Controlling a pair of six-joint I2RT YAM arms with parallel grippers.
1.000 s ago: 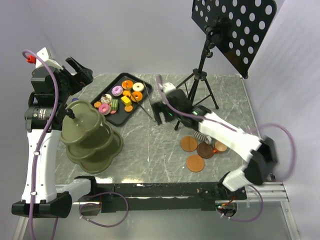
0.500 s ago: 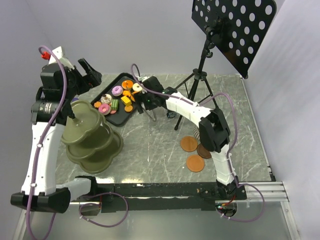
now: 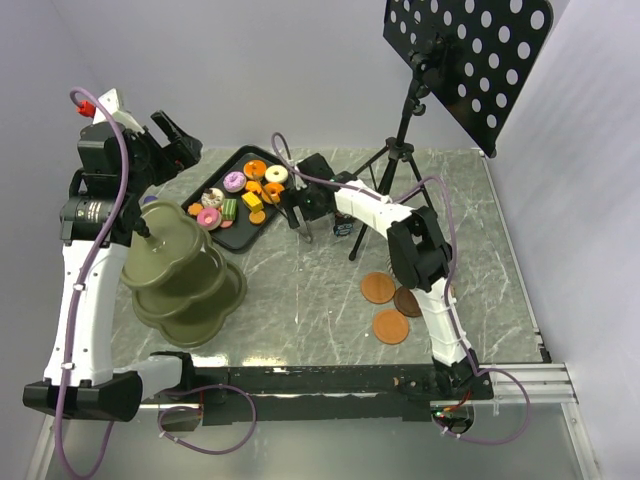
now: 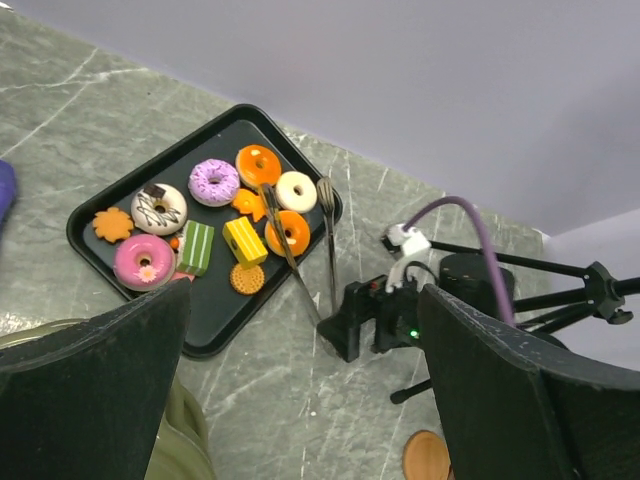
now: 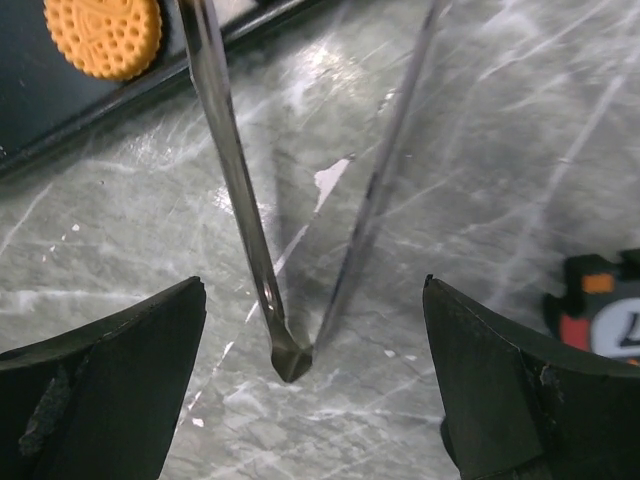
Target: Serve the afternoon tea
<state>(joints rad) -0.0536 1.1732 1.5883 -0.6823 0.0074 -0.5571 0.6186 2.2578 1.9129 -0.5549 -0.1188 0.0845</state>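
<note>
Your right gripper (image 5: 312,320) stands spread wide and grips nothing. Its two dark fingers (image 5: 100,380) flank the joined tip of the thin metal tongs (image 5: 235,170), with bare marble table (image 5: 500,130) showing on either side of that tip. Your left gripper (image 4: 305,300) is likewise spread apart and empty, held in the air and looking down on the black tray (image 4: 75,215). The tea things you are serving lie in that tray: small toy donuts and pastries (image 4: 212,182). Among them are a purple-iced ring, a pink one with a flower, a white one striped with chocolate, two orange rings, a cream ring, a green block, a yellow block and two orange biscuits. The tongs lie with their free ends over the tray's right side, next to the orange and cream rings, and their joined end out on the table. The right wrist view gives you only one patterned orange biscuit (image 5: 103,35) and the tray's rim, while the left wrist view lays out the whole assortment. The top view alone shows three round saucers (image 3: 378,288), two brown-orange and one darker. They lie close together on the table beside the right arm, well apart from the tray. That view also shows the olive tiered stand (image 3: 180,270) at the left and the music stand (image 3: 405,150) behind.
</note>
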